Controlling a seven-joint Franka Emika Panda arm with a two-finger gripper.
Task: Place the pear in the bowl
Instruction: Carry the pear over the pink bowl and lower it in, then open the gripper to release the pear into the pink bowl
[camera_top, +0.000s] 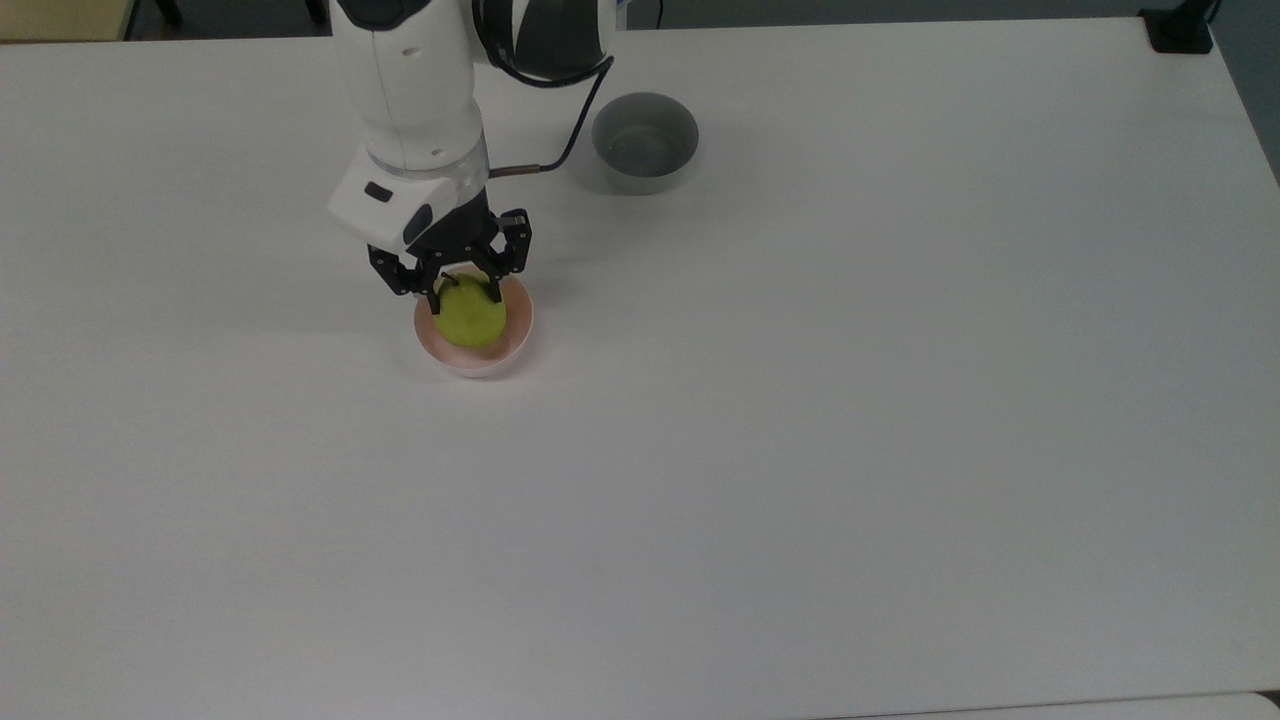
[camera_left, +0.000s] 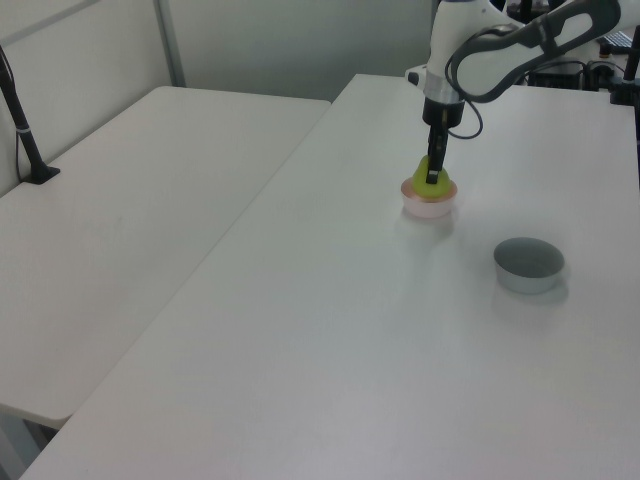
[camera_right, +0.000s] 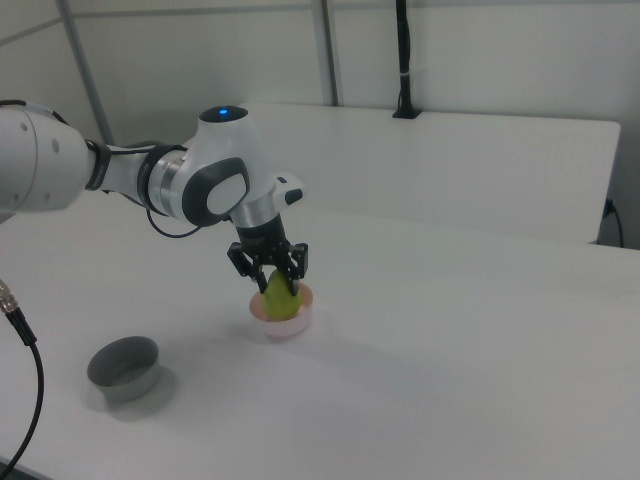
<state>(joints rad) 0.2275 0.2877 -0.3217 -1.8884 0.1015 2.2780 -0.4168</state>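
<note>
The black hand (camera_top: 463, 291) pinches the smooth, rounded yellow-green pear (camera_top: 472, 317) inside the round pink bowl (camera_top: 520, 330), the pear's stem end showing between the fingers.

You have the yellow-green pear (camera_top: 471, 315) upright, stem end up, inside the small pale pink bowl (camera_top: 512, 345), its top rising above the rim. Both lie upper left of centre in the top view, on the white table.

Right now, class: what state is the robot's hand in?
Hand: closed on the pear, which sits low in the pink bowl.
</note>
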